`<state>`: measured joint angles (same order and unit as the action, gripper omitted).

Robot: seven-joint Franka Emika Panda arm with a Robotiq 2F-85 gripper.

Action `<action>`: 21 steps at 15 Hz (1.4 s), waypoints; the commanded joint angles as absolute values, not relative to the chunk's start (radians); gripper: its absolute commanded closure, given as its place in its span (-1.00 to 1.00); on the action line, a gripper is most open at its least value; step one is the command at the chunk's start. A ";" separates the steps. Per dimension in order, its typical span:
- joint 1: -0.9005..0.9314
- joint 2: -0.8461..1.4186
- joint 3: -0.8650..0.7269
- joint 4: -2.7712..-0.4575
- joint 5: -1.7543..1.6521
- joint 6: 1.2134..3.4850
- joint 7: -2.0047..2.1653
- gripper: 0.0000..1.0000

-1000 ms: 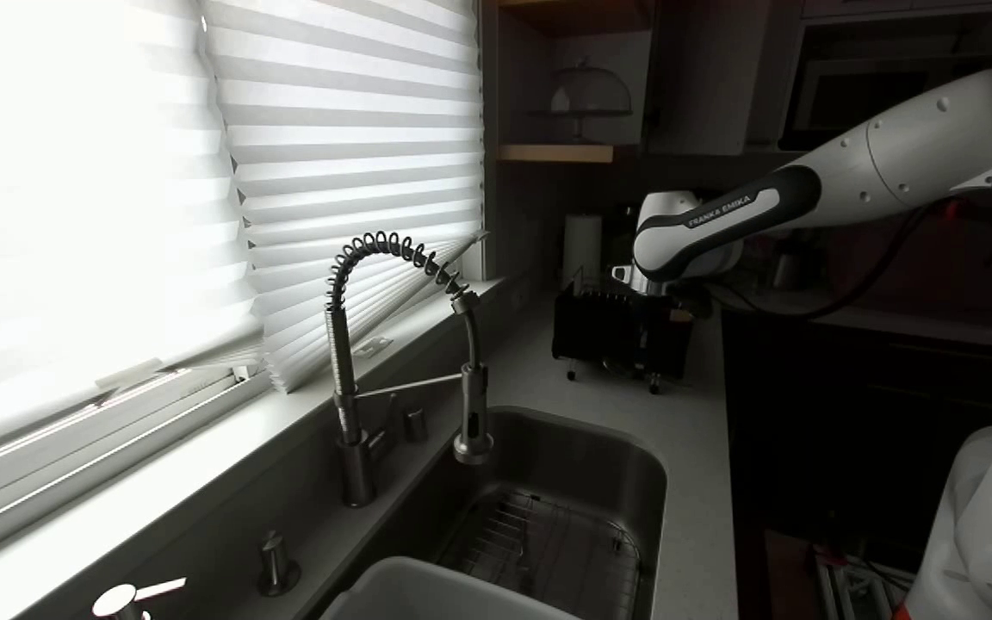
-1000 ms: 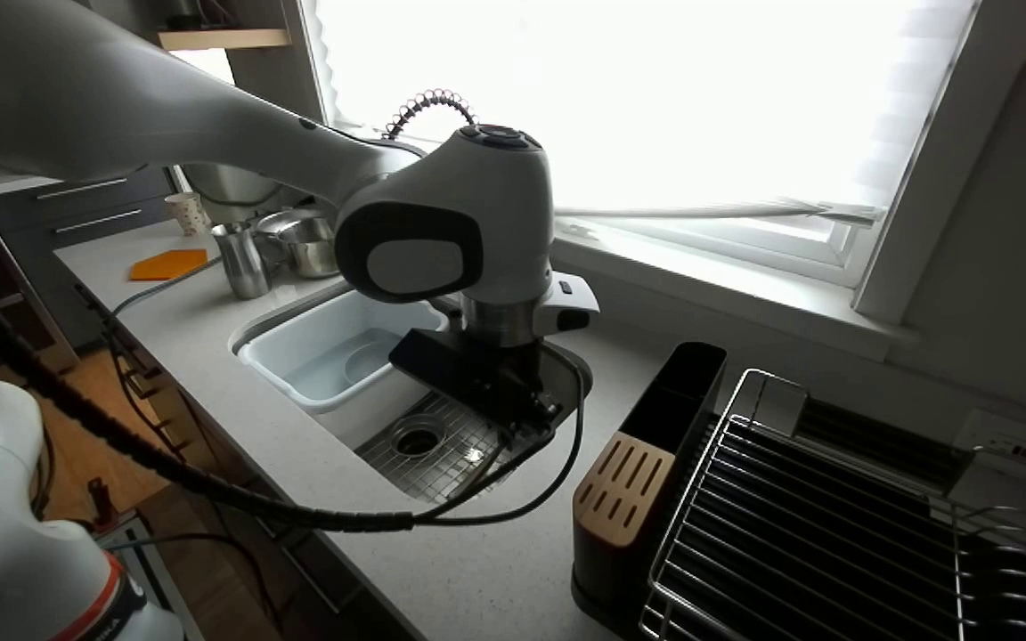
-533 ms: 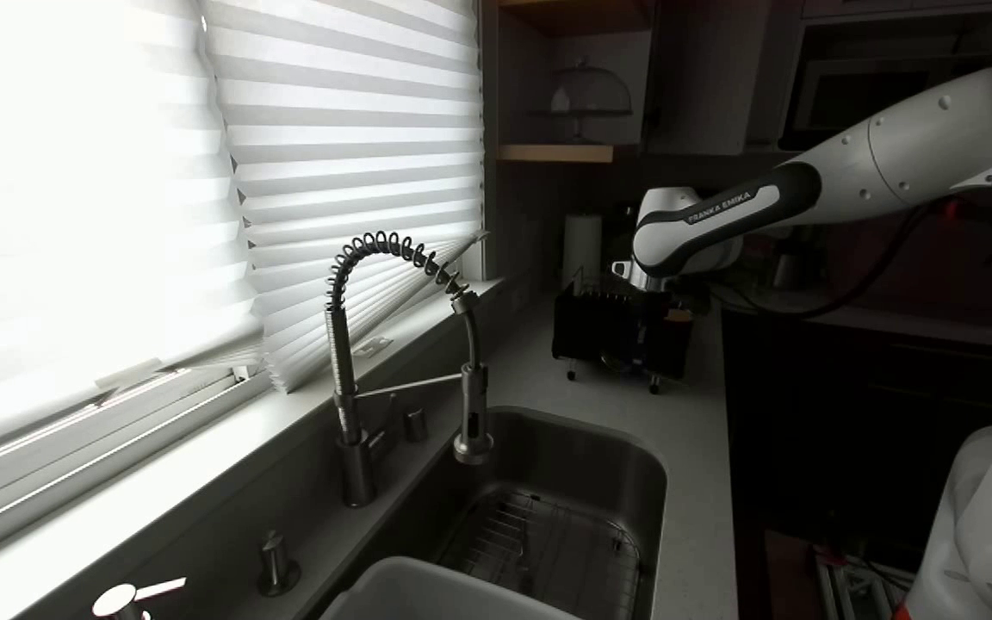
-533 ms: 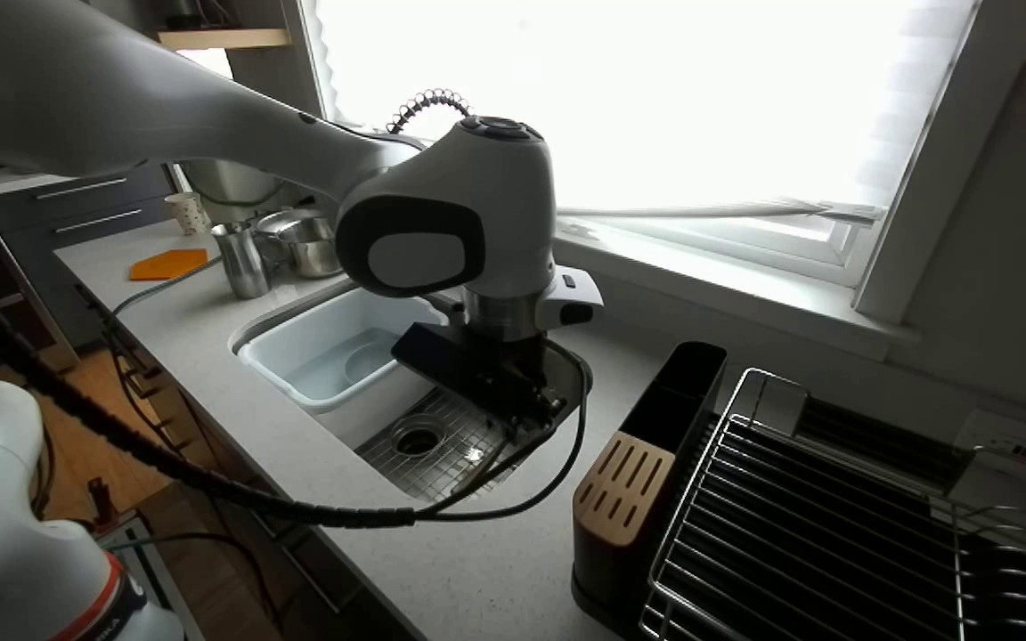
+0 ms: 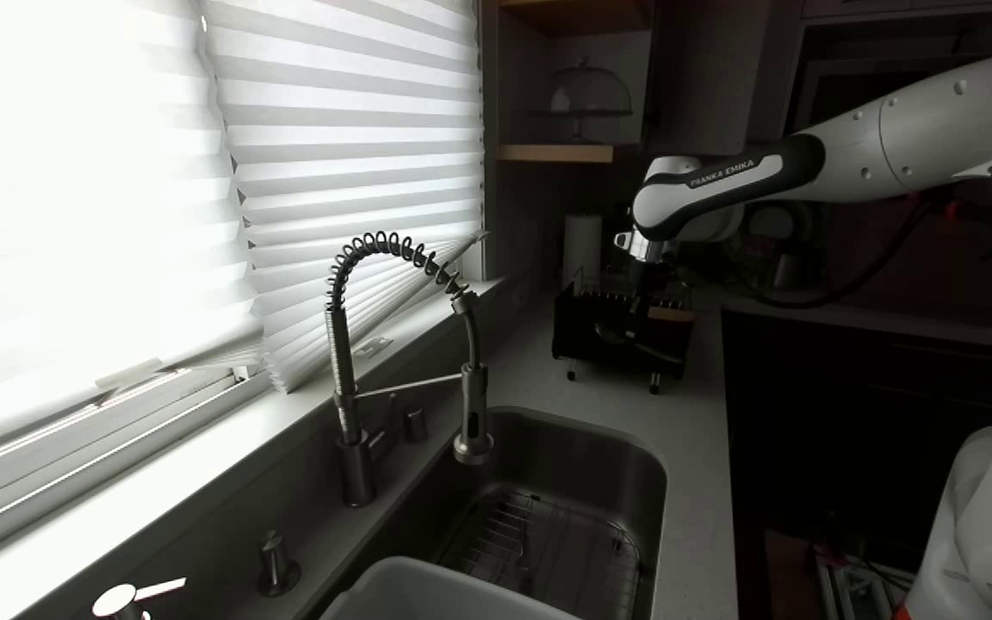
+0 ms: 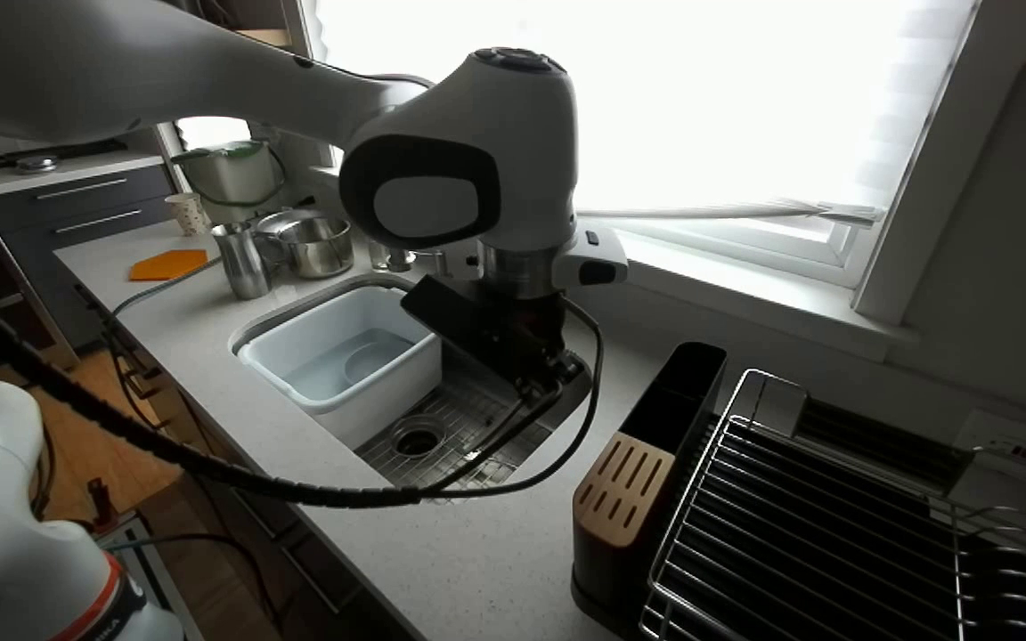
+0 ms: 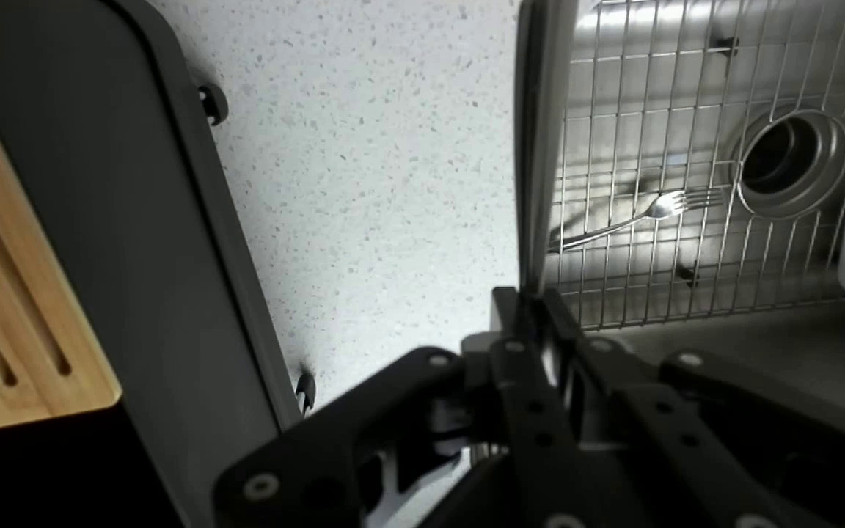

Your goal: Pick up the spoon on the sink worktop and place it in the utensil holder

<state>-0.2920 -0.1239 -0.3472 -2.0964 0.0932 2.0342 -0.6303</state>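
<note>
Grasping one spoon (image 7: 540, 147), the gripper (image 7: 530, 297) is hanging clear of the worktop (image 7: 364, 183). Long axis: running closer to level than upright. Utensil holder (image 6: 627, 484), in an exterior view: standing right of the gripper, nearer; the spoon is probably needing upending to enter.

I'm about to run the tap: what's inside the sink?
A white tub, a wire rack and a fork near the drain. Whatever lies beneath the tub is covered; in the wrist view, the spoon seems to cover the fork's end.
</note>
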 commanded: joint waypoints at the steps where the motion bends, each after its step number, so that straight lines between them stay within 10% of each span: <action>1: -0.296 -0.097 -0.364 -2.003 0.158 1.971 -0.571 0.96; 21: -0.442 0.123 -0.426 -1.650 0.474 1.963 -0.385 0.96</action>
